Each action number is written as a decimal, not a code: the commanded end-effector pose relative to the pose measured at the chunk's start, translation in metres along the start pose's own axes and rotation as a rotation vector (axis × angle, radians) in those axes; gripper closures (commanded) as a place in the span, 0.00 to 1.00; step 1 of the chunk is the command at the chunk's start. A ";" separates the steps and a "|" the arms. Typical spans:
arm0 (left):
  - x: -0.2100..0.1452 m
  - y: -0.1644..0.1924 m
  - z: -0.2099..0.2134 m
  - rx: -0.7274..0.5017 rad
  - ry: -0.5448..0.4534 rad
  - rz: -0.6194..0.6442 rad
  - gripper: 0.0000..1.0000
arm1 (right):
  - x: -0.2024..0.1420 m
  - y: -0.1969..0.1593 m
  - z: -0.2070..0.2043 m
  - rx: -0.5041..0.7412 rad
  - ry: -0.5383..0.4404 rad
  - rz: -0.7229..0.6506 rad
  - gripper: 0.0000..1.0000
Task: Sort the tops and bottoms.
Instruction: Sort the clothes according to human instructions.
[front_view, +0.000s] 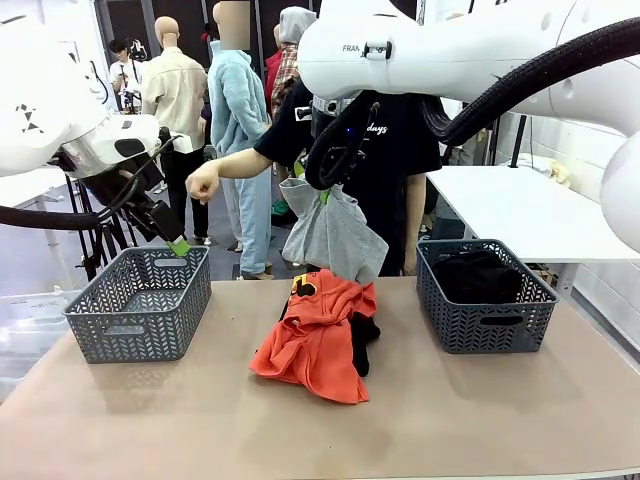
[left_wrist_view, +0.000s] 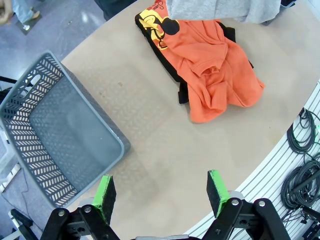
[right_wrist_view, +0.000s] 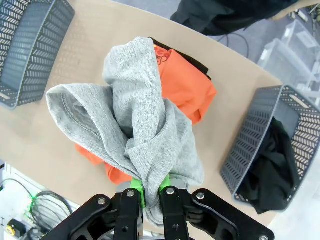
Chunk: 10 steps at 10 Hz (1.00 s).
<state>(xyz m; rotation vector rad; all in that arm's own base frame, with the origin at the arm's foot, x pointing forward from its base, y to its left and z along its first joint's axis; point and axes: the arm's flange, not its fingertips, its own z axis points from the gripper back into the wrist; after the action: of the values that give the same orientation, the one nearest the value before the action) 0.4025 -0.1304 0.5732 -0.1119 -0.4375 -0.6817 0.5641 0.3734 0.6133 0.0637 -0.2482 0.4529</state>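
A tan worktop (front_view: 150, 420) carries two lattice baskets, a grey one (front_view: 130, 335) at the left and a darker one (front_view: 490, 325) well apart at the right. A person in a black T-shirt (front_view: 400, 170) with white script stands at the far side. A white table (front_view: 520, 210) sits behind on the right, and dark cables (left_wrist_view: 302, 160) lie coiled off the worktop's near edge.

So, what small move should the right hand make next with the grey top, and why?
Probably carry the grey top left toward the empty left basket: the right hand is shut on it above the pile, and the right basket already holds black cloth.
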 end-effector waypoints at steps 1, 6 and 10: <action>0.001 0.002 0.001 0.004 -0.001 0.002 0.05 | 0.001 0.000 0.003 0.011 -0.005 -0.003 1.00; 0.001 0.002 0.001 0.004 -0.001 0.002 0.05 | 0.001 0.000 0.003 0.011 -0.005 -0.003 1.00; 0.001 0.002 0.001 0.004 -0.001 0.002 0.05 | 0.001 0.000 0.003 0.011 -0.005 -0.003 1.00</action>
<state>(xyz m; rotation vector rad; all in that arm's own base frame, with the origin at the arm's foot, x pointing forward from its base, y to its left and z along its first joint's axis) 0.4025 -0.1304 0.5732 -0.1119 -0.4375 -0.6817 0.5641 0.3734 0.6133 0.0637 -0.2482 0.4529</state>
